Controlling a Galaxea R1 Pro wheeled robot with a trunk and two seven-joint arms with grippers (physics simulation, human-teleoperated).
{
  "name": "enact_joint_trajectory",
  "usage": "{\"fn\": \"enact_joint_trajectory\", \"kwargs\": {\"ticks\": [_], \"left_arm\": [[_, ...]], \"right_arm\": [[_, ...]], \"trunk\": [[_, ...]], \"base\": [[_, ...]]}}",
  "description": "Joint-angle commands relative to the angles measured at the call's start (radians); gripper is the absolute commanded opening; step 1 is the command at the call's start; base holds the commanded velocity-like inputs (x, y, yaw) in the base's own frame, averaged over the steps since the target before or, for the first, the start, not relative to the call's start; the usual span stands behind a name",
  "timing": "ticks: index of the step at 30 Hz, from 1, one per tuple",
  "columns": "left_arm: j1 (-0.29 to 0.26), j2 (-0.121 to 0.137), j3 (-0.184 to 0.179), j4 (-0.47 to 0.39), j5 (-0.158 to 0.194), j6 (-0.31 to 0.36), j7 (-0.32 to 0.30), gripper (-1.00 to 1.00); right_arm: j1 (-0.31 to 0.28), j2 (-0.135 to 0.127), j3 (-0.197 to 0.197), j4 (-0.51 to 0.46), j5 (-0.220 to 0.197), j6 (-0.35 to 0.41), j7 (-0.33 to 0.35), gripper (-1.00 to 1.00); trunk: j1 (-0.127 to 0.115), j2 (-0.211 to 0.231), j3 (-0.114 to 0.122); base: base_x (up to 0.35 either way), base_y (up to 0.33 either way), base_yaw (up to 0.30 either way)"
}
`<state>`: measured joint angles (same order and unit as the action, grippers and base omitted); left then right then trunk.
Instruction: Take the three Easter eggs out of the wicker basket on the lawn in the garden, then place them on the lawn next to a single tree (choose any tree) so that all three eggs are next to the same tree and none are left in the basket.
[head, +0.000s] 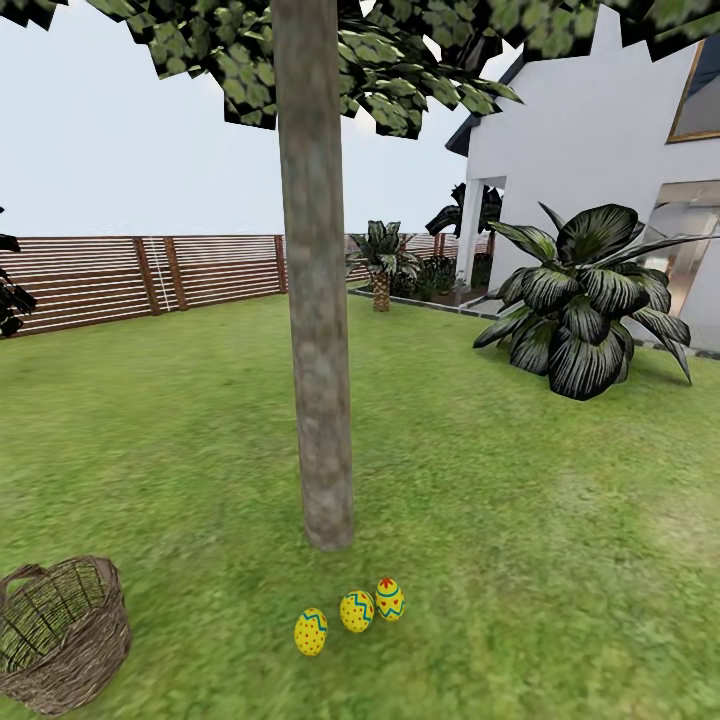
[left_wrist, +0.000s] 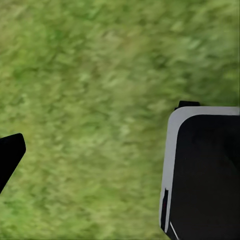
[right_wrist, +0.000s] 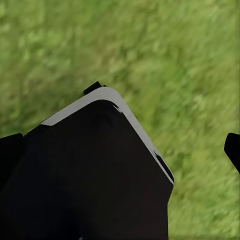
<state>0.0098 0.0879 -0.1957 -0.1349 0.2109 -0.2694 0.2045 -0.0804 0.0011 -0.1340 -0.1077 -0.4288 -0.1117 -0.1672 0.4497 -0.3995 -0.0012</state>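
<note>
no readable text, labels, numbers or signs anywhere

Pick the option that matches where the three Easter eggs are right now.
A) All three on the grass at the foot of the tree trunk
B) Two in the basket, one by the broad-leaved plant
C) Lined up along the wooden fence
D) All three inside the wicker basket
A: in the head view the three Easter eggs lie in a short row on the lawn just in front of the tree, while the wicker basket off to the side shows no egg inside.
</note>
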Motion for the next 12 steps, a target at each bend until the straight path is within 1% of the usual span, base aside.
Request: {"fn": "enact_joint_trajectory", "kwargs": {"ticks": [1, 12], "left_arm": [[0.001, 0.000, -0.009, -0.002, 0.009, -0.001, 0.004, 1.00], [0.001, -0.001, -0.007, -0.003, 0.009, -0.002, 0.004, 1.00]], "right_arm": [[0.000, 0.000, -0.007, 0.000, 0.001, -0.003, 0.000, 1.00], [0.000, 0.000, -0.007, 0.000, 0.001, -0.003, 0.000, 1.00]], "trunk": [[0.000, -0.001, 0.000], [0.000, -0.001, 0.000]], "base": [[0.000, 0.000, 0.000], [0.000, 0.000, 0.000]]}}
